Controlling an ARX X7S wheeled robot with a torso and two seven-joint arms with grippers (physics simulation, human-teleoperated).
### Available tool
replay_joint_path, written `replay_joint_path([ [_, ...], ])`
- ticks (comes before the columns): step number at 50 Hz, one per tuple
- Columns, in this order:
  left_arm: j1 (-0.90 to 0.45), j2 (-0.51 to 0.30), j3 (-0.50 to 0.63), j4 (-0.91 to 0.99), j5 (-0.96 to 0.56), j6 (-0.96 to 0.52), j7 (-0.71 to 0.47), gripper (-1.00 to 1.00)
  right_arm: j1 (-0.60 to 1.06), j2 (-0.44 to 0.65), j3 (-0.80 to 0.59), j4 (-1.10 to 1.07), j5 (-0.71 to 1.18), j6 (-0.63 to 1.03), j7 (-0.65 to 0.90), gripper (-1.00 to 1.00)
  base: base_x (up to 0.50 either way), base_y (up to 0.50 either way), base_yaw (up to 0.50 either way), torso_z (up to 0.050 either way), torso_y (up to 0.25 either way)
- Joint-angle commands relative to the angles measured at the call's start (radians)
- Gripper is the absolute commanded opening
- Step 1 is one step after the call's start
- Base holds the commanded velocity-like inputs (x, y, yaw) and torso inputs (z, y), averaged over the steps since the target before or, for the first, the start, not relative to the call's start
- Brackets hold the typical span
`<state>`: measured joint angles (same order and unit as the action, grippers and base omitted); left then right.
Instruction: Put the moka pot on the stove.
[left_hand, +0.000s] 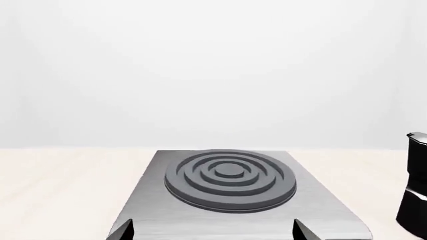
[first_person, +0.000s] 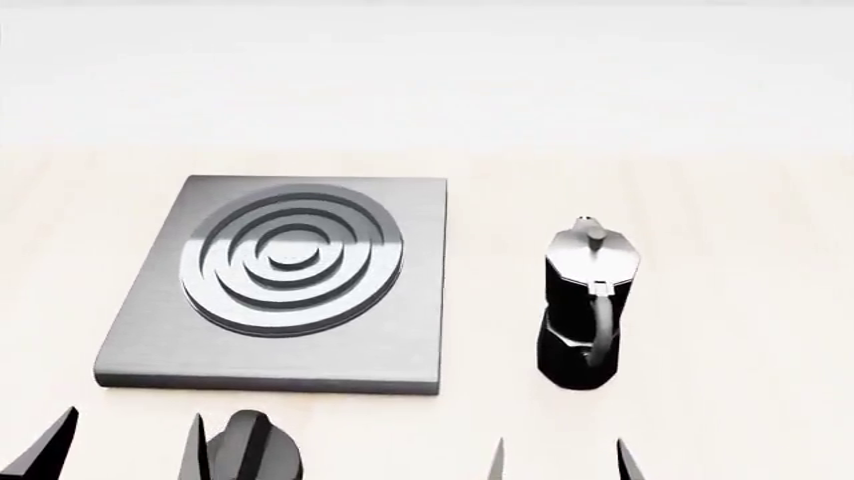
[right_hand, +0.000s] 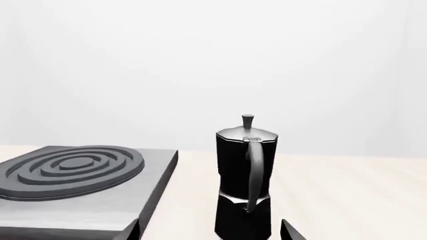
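Moka pot (first_person: 585, 305) stands upright on the pale wooden table (first_person: 747, 300), directly ahead of my right gripper (first_person: 558, 458) and not touching it. In the head view only the two dark fingertips of that gripper show at the lower edge, spread apart with nothing between them. In the right wrist view the same tips sit at the bottom corners, with the pot (right_hand: 244, 180) between and beyond them, its curved grey handle turned toward me and its silvery lid with a small knob on top.

My left gripper (first_person: 127, 445) is also spread open and holds nothing. Its two tips show at the lower left of the head view, just short of the near edge of the stove (first_person: 387, 340). In the left wrist view the tips frame the stove (left_hand: 320, 200) from the near side, and a slice of the pot (left_hand: 415, 185) shows at the picture's edge.

The stove is a flat square grey metal plate with raised dark grey rings in its middle. It lies flat on the table to the left of the pot, near it but apart, a strip of bare table between them. Nothing stands on the rings.

A squat round black knob (first_person: 251, 450) lies on the table close beside my left gripper's inner tip, just in front of the stove's near edge.
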<state>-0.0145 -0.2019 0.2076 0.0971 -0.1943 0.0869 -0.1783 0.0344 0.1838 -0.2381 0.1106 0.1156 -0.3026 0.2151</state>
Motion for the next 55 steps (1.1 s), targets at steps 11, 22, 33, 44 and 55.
replay_joint_path([
  [11, -0.002, -0.010, 0.011, -0.003, -0.006, 0.005, -0.011, 1.00, 0.004, 0.011, -0.017, 0.004, 0.000, -0.009, 0.004, 1.00, 0.00, 0.21, 0.00, 0.000, 0.000],
  [22, -0.001, -0.016, 0.019, 0.008, -0.009, -0.003, -0.020, 1.00, 0.005, 0.012, -0.019, 0.009, 0.010, -0.023, 0.009, 1.00, 0.00, 0.21, 0.00, 0.000, 0.000],
  [33, -0.007, -0.020, 0.026, -0.004, -0.012, 0.001, -0.024, 1.00, 0.006, 0.015, -0.024, 0.011, 0.013, -0.029, 0.014, 1.00, 0.00, 0.21, 0.00, 0.000, 0.000],
  [44, -0.011, -0.023, 0.031, -0.016, -0.014, 0.010, -0.026, 1.00, 0.007, 0.017, -0.028, 0.013, 0.021, -0.032, 0.016, 1.00, 0.00, 0.21, 0.00, 0.000, 0.000],
  [55, -0.013, -0.027, 0.039, -0.021, -0.012, 0.013, -0.033, 1.00, 0.008, 0.020, -0.032, 0.012, 0.028, -0.032, 0.021, 1.00, 0.00, 0.21, 0.00, 0.000, 0.000],
])
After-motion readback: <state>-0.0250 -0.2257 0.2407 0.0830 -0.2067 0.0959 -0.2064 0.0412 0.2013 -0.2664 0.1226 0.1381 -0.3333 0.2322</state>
